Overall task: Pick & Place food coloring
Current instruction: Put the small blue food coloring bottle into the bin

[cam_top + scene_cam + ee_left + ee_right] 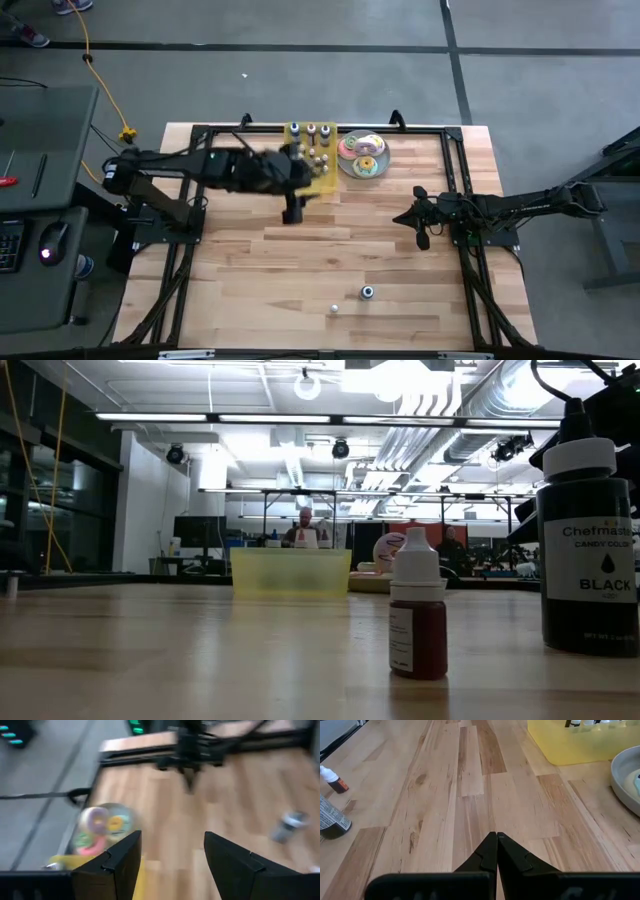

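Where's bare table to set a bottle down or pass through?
Bare wood lies between the yellow tray and the two loose bottles near the front edge. Crowded: the tray, with bottles and left gripper beside it, plus the doughnut plate.

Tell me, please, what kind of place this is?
Probably a robotics lab or workshop: exposed ceiling ducts, distant desks with monitors, and a wooden table fitted with two robot arms.
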